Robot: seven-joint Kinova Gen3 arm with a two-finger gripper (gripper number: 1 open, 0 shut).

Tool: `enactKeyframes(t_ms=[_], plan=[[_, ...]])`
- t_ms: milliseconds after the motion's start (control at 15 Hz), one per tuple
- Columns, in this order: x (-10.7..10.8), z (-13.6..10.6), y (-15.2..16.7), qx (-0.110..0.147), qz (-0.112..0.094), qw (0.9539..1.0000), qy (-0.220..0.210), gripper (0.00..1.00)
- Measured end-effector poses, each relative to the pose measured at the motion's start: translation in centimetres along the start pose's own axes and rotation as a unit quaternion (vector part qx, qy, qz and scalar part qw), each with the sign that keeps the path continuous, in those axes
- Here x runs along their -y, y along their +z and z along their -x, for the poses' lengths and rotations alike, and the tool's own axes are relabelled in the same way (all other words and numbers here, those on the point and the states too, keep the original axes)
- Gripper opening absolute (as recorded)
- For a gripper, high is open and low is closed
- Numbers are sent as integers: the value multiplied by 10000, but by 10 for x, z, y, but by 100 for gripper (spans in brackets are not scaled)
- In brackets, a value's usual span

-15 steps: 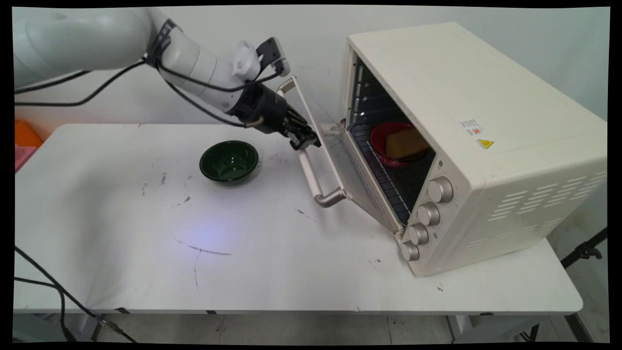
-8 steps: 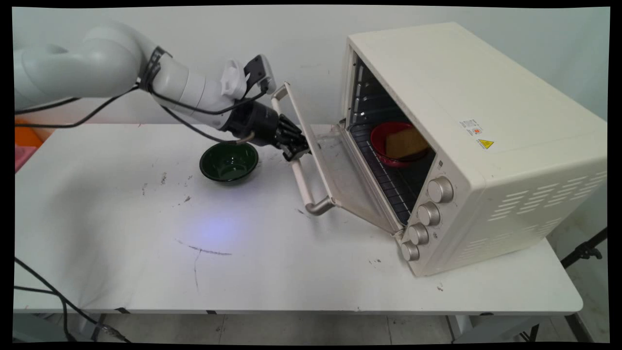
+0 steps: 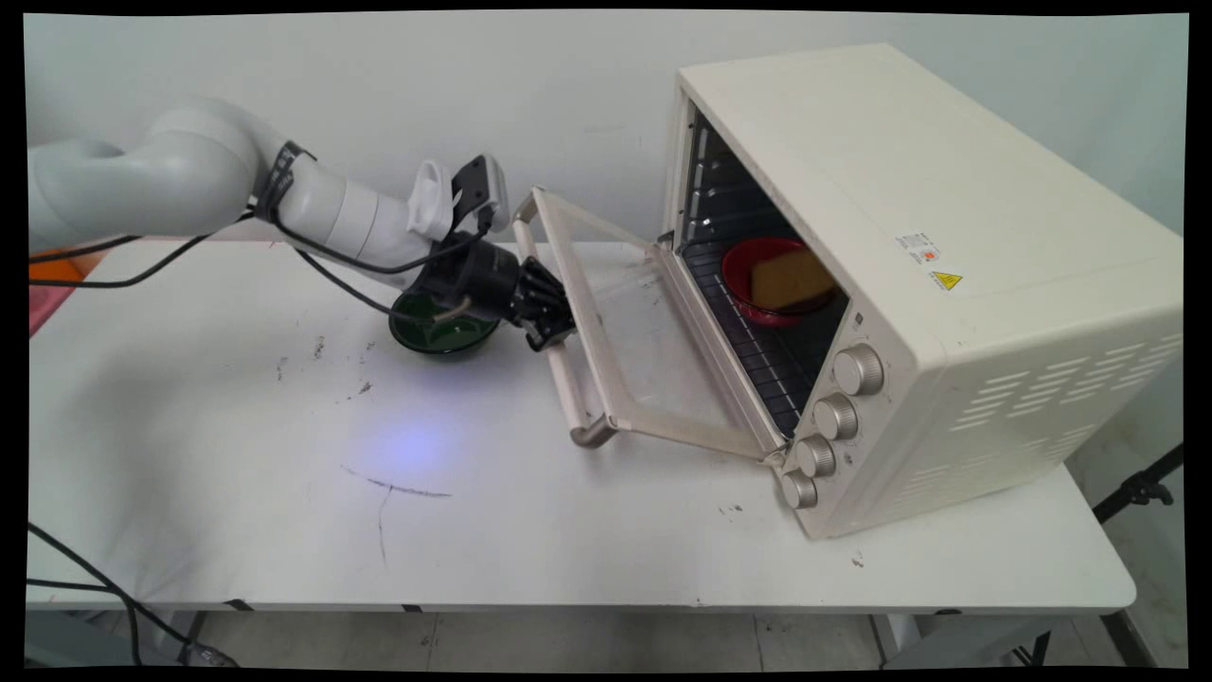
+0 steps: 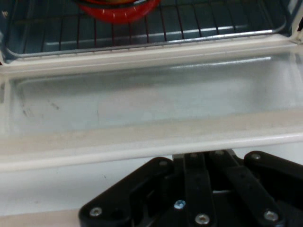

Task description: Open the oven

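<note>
White table (image 3: pixel 587 530), scuffed with dark marks, wall behind it.

Cream toaster oven (image 3: pixel 947 284) stands on the table's right part, set at an angle, its open front facing left. Four silver knobs (image 3: pixel 833 417) run in a column down the front's near side. Small warning labels on its top.

Oven door (image 3: pixel 625 350), glass pane in a cream frame, hangs open, hinged at the bottom and dropped most of the way toward the table, sloping down and out to the left. In the hand view the pane (image 4: pixel 151 94) fills the middle of the picture, with the oven's wire rack (image 4: pixel 142 28) beyond it.

Door handle (image 3: pixel 559 365), a cream bar on silver end brackets, runs along the door's free edge, at the far left of the door.

Gripper (image 3: pixel 549 327) sits at the handle's upper half, closed and resting against the bar. In the hand view only the black linkage (image 4: pixel 199 194) shows at the bottom, with the cream bar passing right in front of it; the fingertips themselves are hidden.

Dark green bowl (image 3: pixel 437 327) on the table just left of the door, partly covered by the wrist and gripper body.

Red dish (image 3: pixel 767 284) on the rack inside the oven, holding a tan slab-like item (image 3: pixel 791 279); what it is I cannot tell.
</note>
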Motion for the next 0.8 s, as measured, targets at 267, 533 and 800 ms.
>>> enactKeyframes(t_ms=[267,533,800], plan=[[-1,13,3,-7,41,10000,39,0],[-2,28,3,19,81,9999,60,0],[-6,38,-4,0,138,9998,150,0]])
